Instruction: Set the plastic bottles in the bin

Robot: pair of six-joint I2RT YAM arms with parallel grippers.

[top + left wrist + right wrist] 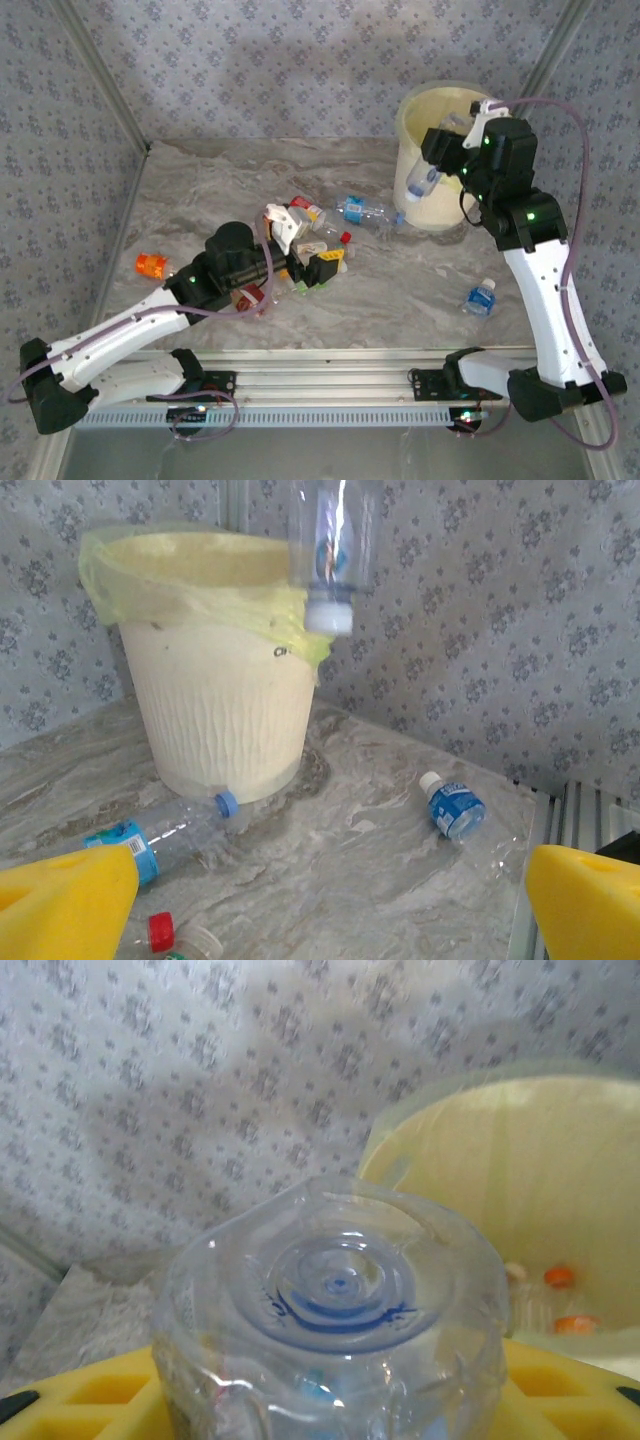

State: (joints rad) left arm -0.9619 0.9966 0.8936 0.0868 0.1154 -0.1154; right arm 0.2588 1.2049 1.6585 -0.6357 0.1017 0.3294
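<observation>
While the right gripper (437, 160) is clamping a clear bottle (421, 183) cap-down, it is hanging just beside the near-left rim of the bin (447, 103); the left gripper (305, 245) is gaping empty.

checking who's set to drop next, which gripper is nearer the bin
Right. The right gripper is at the rim of the bin, shut on a clear bottle; the left gripper is open over the bottle pile mid-table, well away from it.

Glossy plastic bottle (335, 1330), matt plastic bin (225, 720)
</observation>
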